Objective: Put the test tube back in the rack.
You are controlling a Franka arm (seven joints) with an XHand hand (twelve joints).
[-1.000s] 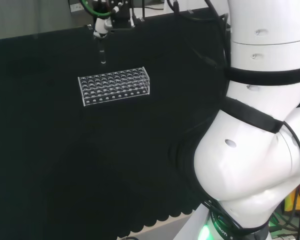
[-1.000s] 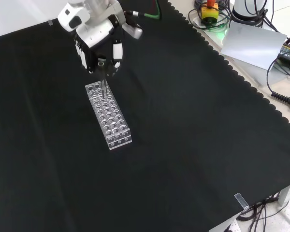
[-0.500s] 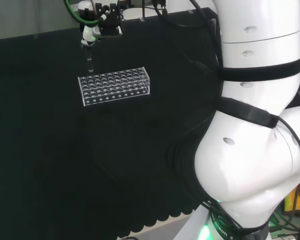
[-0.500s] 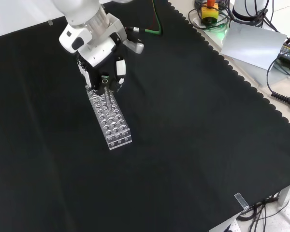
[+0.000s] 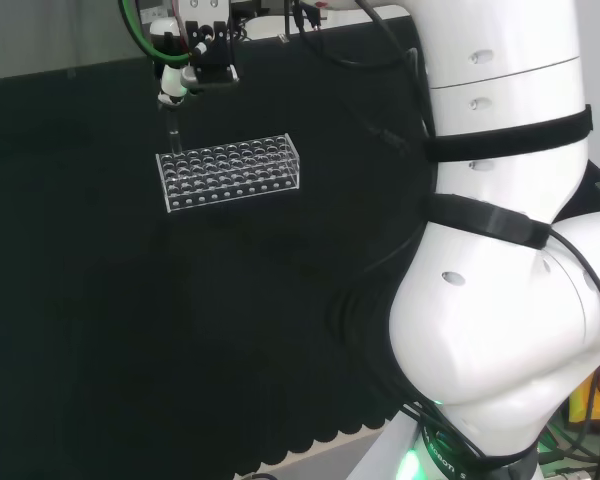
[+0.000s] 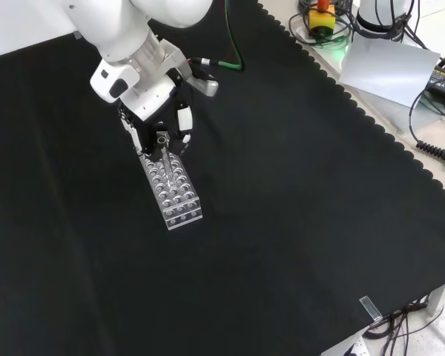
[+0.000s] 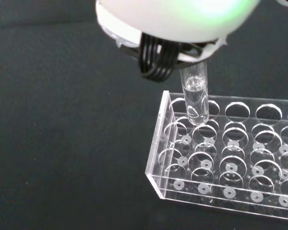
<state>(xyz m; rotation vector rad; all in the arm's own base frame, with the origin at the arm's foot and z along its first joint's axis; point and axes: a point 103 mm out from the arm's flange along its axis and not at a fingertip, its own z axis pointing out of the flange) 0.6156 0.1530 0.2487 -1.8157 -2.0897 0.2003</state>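
Almost upright, test tube (image 7: 196,98) hung pinched in hand (image 6: 157,122), round bottom just above a hole near the end of rack (image 7: 225,158). Long axis nearly straight down toward that hole; whether already inside, hard to tell. Around rack, bare black cloth (image 6: 297,222), nothing in the way.

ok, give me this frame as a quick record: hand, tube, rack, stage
hand: over the rack's far end in the front view, shut on the tube
tube: clear, upright, lower end at a hole near the rack's end wall
rack: clear, many holes, the ones in sight hold no tubes, flat on the black cloth
stage: tube lined up with a hole, not yet released
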